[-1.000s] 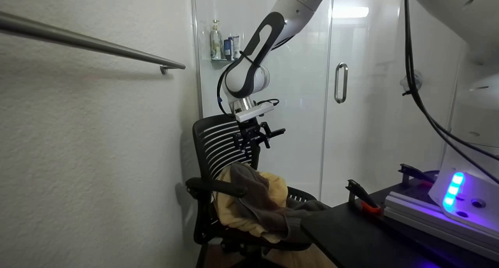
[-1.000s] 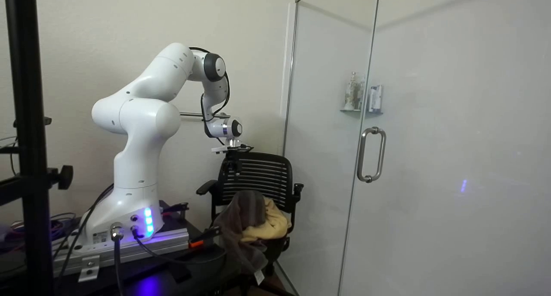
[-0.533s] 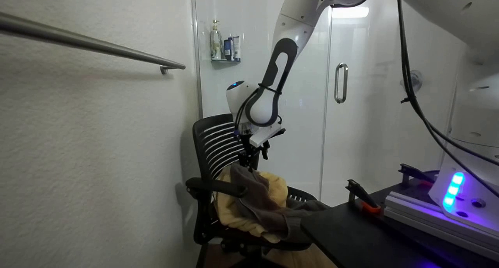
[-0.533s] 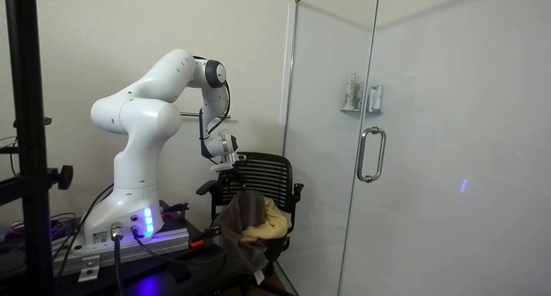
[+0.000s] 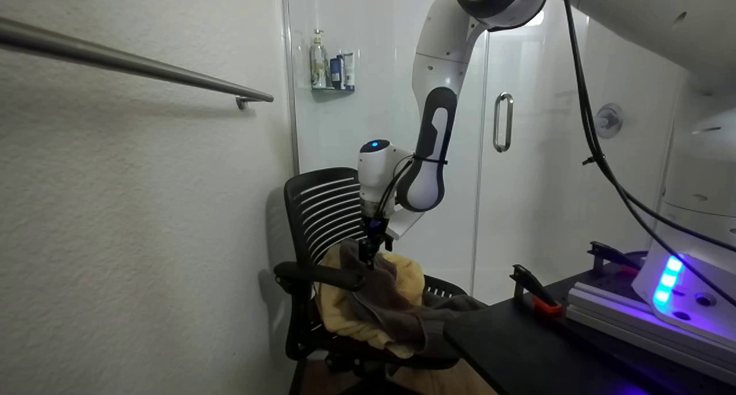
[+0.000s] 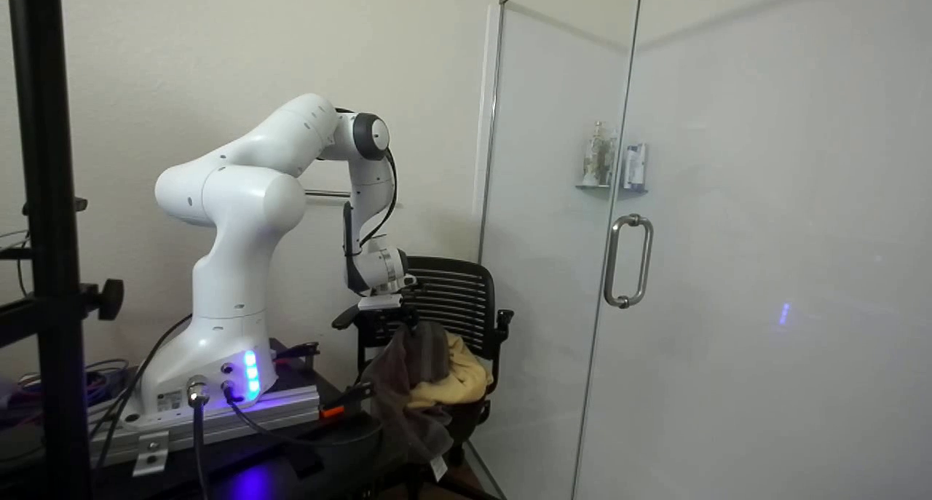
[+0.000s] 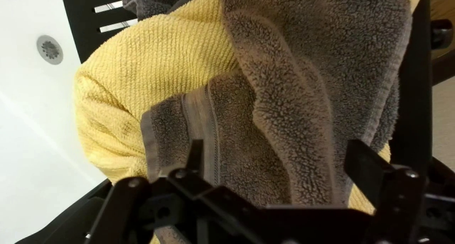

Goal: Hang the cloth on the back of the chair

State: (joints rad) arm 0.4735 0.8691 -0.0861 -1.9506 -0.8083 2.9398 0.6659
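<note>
Cloths lie on the chair, seemingly beneath the gripper.

Arm: white, dark-grey trim | cables: black | base lights: blue | claw: black, screwed

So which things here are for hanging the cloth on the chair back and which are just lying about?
For the job:
gray-brown towel, probably the cloth meant
chair back
claw, open above the towel

Lying about or simply there:
yellow cloth partly beneath that towel, apparently
pump bottle
towel bar
door handle
</note>
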